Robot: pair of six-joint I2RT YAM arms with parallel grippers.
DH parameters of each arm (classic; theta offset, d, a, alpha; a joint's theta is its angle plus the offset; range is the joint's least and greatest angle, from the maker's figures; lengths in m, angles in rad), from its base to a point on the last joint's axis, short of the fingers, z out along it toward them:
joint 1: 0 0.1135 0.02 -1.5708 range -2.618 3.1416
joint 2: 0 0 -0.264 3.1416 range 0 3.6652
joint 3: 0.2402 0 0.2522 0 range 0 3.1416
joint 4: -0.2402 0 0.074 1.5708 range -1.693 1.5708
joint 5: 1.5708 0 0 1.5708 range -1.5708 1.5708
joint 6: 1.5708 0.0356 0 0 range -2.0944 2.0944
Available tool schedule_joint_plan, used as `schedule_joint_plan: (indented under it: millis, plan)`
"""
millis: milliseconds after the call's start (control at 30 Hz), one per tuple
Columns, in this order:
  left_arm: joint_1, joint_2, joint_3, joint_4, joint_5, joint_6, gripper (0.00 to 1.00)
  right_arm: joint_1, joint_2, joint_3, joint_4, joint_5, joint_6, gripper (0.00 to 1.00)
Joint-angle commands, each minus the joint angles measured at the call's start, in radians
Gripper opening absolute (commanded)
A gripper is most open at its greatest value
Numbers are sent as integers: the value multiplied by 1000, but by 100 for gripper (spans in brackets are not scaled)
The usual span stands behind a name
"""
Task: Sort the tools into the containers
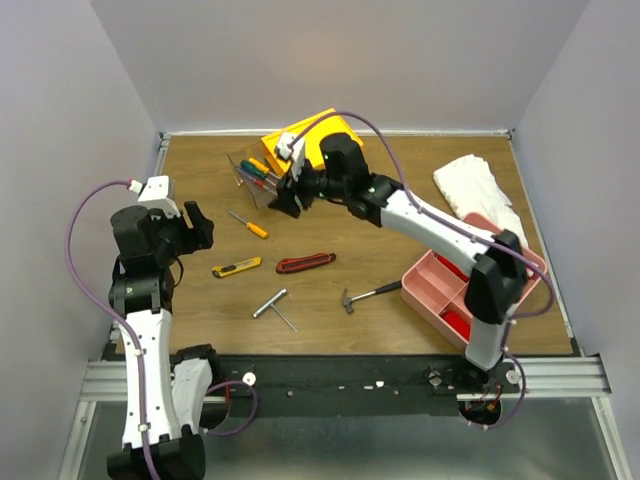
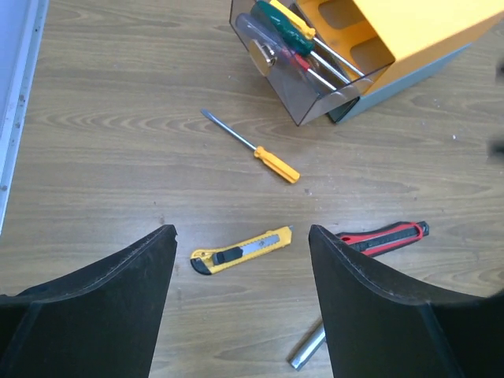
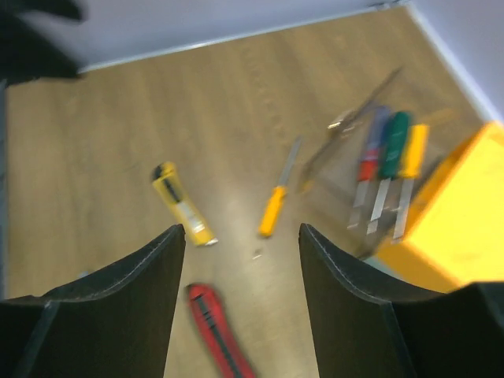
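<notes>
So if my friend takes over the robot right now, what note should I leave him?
Left hand: open and empty, raised over the left side of the table.
Right hand: open and empty, beside the pulled-out clear drawer of the yellow box.
Done: three screwdrivers lie in that drawer.
Left to do: the orange screwdriver, yellow knife, red knife, silver wrench and small hammer lie loose on the table. They need sorting.
</notes>
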Motion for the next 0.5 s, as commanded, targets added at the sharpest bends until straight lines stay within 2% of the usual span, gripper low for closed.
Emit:
schedule_joint_plan:
  millis: [0, 100, 233, 300, 333, 467]
  plan:
    - [-61, -36, 45, -16, -155, -80, 79, 174, -107, -215, -154, 166, 20, 65]
    - [-90, -61, 34, -13, -195, -108, 79, 286, -132, -359, -155, 277, 112, 64]
    - [-107, -96, 18, -24, -210, -109, 80, 404, -105, -442, -89, 243, 97, 61]
    - [-115, -101, 22, -39, -212, -94, 79, 425, -66, -407, -93, 141, 29, 59]
    - [-115, -110, 27, -58, -213, -89, 79, 425, -55, -387, -108, 105, -4, 54]
    - [-116, -139, 39, -81, -218, -66, 79, 422, -3, -306, -196, 60, -265, 50]
